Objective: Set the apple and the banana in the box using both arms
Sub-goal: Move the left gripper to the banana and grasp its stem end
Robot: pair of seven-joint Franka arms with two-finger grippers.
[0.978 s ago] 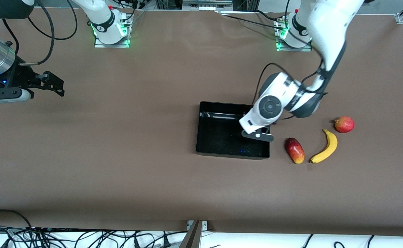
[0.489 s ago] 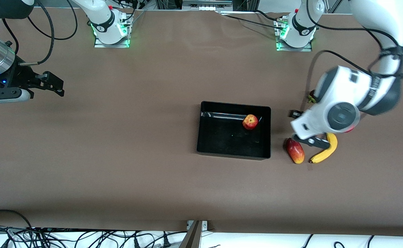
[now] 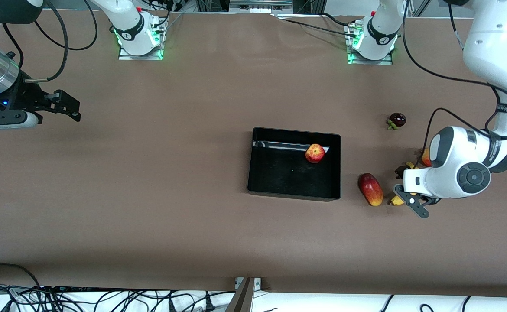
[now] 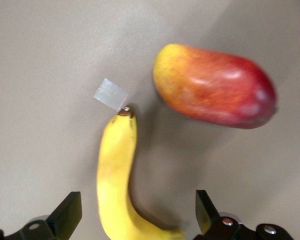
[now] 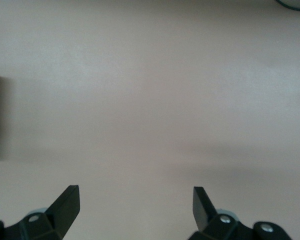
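The apple (image 3: 314,153) lies in the black box (image 3: 279,173), in the corner toward the left arm's end that is farther from the front camera. The banana (image 4: 115,180) lies on the table beside the box, toward the left arm's end. In the front view both its ends show past the left hand. My left gripper (image 3: 408,189) is open over the banana, its fingers astride the fruit's lower half in the left wrist view (image 4: 136,215), touching nothing. My right gripper (image 3: 63,106) is open and empty and waits at the right arm's end, also showing in the right wrist view (image 5: 135,205).
An elongated red-and-yellow fruit (image 3: 370,189) lies between the box and the banana, close to the banana's tip (image 4: 215,92). A pinkish-red round fruit (image 3: 427,157) is partly hidden by the left arm. A small dark fruit (image 3: 397,119) lies farther from the front camera.
My left arm left the box, where the apple now lies, swung toward its own end of the table and now hangs over the banana. The right arm has not moved.
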